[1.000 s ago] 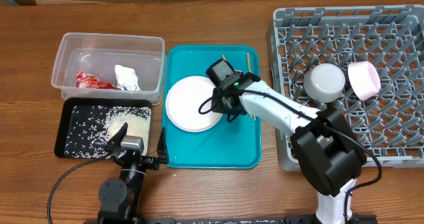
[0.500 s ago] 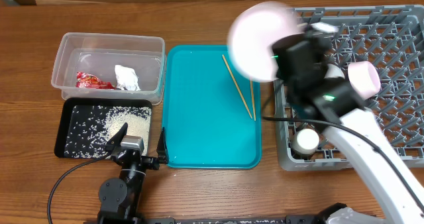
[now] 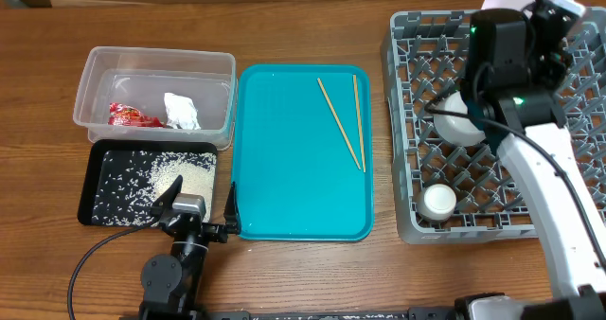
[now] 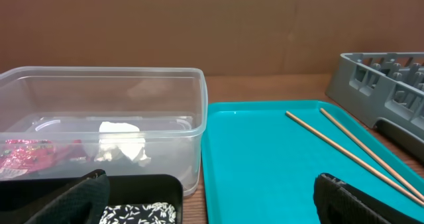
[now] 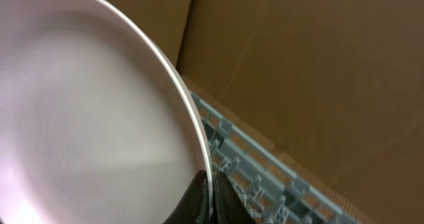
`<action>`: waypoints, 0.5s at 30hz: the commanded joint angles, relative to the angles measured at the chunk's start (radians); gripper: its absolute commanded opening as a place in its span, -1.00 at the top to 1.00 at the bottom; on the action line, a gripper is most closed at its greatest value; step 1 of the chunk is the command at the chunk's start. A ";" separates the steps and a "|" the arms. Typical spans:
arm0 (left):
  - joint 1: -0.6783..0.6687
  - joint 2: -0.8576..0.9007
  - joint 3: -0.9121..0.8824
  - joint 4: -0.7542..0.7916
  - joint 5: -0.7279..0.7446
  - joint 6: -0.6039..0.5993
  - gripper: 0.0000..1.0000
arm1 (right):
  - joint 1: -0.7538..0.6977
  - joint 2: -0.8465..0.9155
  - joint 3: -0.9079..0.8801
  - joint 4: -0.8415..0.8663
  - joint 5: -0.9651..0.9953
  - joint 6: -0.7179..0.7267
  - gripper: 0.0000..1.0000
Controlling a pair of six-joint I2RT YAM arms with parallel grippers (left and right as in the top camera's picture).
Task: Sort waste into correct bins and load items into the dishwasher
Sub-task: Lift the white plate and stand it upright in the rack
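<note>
Right wrist: right gripper [image 5: 207, 199] clamps rim of the large plate [image 5: 86, 118], tilted above the rack [image 5: 265, 184].

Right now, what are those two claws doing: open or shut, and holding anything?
Left gripper: open, holding nothing.
Right gripper: shut on the rim of the white plate.

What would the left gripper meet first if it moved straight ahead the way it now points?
Probably the brown wall at the back, passing above the clear tub; depth is hard to judge.
</note>
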 commanded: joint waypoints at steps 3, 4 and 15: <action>0.007 -0.009 -0.004 0.000 0.000 -0.007 -1.00 | -0.002 0.092 0.005 0.080 0.021 -0.186 0.92; 0.007 -0.009 -0.004 0.000 0.000 -0.007 -1.00 | -0.002 0.112 0.005 0.091 0.022 -0.190 0.92; 0.007 -0.009 -0.004 0.000 0.000 -0.007 -1.00 | -0.012 0.330 0.005 0.283 0.040 -0.346 0.92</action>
